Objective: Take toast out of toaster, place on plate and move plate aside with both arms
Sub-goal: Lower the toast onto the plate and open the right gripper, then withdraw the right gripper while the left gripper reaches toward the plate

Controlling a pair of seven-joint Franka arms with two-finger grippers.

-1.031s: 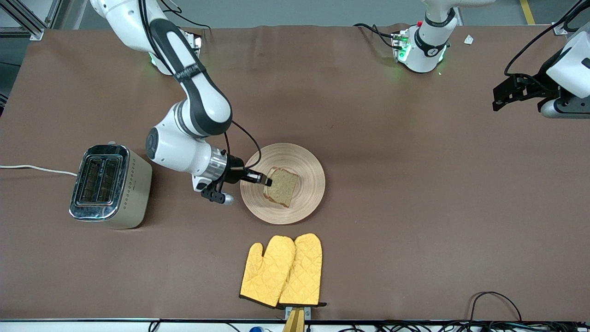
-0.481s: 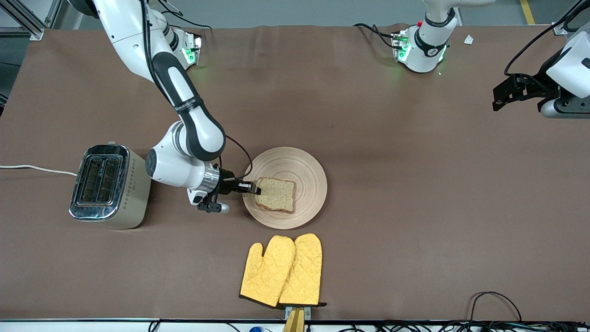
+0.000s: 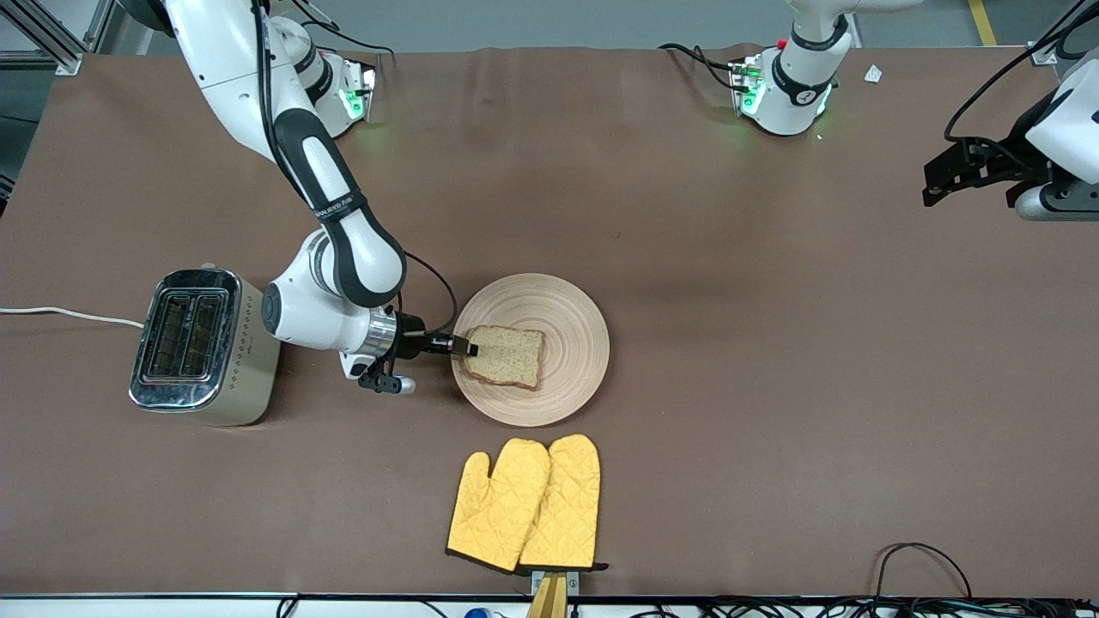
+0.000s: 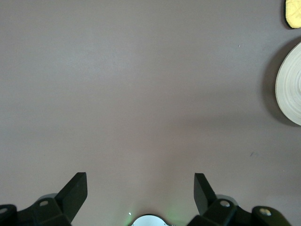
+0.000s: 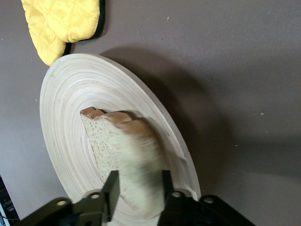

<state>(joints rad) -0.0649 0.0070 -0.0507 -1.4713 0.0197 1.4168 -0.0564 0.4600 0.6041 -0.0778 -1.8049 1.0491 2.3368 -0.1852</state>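
The left arm's black two-finger gripper (image 4: 140, 188) hangs over the bare brown table cover (image 4: 141, 84). Its two fingers (image 4: 75, 190) are spread wide apart with nothing between them. At one edge sits part of the round, pale wooden plate (image 4: 290, 92). A bit of yellow quilted oven mitt (image 4: 293, 12) peeks in at a corner.

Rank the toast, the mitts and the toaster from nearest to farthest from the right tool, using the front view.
1. Toast: on the plate, just let go by the right tool.
2. Mitts: nearer the camera than the plate.
3. Toaster: toward the right arm's end of the table.
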